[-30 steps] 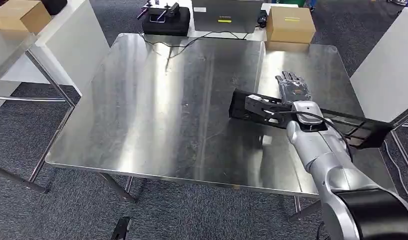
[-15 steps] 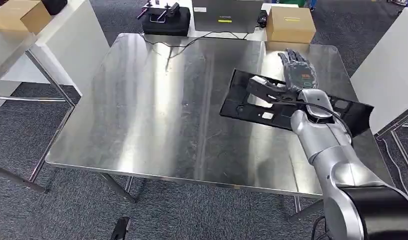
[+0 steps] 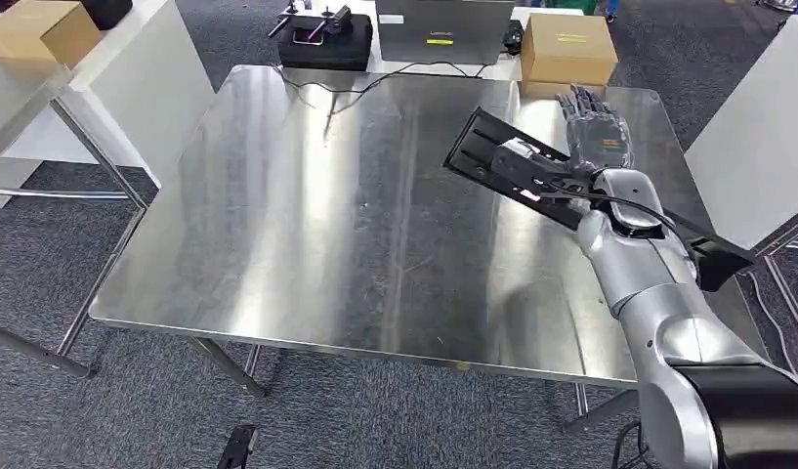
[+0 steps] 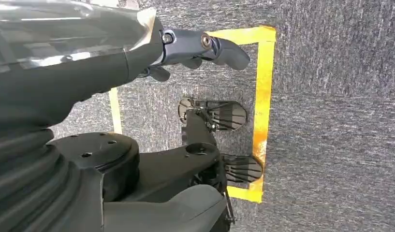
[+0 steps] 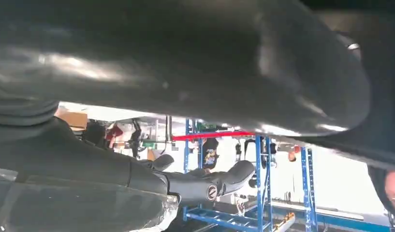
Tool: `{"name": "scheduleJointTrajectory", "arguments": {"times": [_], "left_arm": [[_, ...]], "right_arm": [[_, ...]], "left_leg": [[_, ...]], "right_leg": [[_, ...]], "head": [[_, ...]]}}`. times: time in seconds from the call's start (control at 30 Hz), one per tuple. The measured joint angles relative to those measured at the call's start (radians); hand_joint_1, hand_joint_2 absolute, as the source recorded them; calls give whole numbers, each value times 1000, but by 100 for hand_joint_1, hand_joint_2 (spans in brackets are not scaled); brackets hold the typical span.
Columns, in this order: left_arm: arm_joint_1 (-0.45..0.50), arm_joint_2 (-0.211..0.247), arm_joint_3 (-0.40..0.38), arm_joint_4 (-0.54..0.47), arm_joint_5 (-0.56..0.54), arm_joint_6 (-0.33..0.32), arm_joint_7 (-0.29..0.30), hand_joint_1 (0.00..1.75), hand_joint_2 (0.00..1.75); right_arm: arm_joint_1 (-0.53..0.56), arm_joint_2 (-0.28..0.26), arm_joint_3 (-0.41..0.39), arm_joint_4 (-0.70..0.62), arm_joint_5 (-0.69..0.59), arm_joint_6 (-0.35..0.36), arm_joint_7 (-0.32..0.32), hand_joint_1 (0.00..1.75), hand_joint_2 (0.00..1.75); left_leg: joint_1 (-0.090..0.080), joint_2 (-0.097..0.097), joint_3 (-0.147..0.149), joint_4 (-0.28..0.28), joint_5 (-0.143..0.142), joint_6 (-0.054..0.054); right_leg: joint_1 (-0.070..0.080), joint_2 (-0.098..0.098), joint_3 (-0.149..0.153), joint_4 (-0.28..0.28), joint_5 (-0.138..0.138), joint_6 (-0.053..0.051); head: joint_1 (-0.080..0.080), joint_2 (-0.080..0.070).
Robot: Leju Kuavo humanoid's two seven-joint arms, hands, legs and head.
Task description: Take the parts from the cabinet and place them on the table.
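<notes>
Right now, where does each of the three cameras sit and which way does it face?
Head view: high on the body, looking down at the steel table; shows the right hand holding the long black part.
Left wrist view: looks down at carpet and yellow tape; shows the left hand.
Right wrist view: under the black part, facing blue racks.
Shared: head and right wrist views show the part.

A bare steel bench (image 3: 307, 225) stands on grey carpet (image 3: 160, 410). At its 12 o'clock edge, a white bench (image 3: 385, 64) carries a black case (image 3: 326, 47), laptop (image 3: 441, 29) and cardboard box (image 3: 567, 49).
</notes>
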Motion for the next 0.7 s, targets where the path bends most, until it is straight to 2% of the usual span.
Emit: {"name": "scheduleJointTrajectory", "arguments": {"times": [0.43,0.5,0.63,0.7], "left_arm": [[0,0,-8,0,-1,-3,5,0,175],[0,1,-9,0,-1,-5,5,0,175],[0,1,-10,0,-1,-6,5,0,175],[0,1,-10,0,0,-6,5,0,175]], "right_arm": [[1,-10,-1,-2,-4,11,-1,0,0],[1,-11,-2,-2,-16,52,-7,0,0],[1,-11,-21,3,-61,234,-18,0,0],[1,-10,-30,8,-71,270,-19,0,0]], "left_leg": [[0,0,1,0,0,0],[0,0,1,0,0,0],[0,0,2,0,0,0],[0,0,2,0,0,0]], "right_leg": [[0,0,1,0,0,0],[0,0,1,0,0,0],[0,0,2,0,0,0],[0,0,2,0,0,0]], "head": [[0,0],[0,0],[0,0],[0,0]]}}
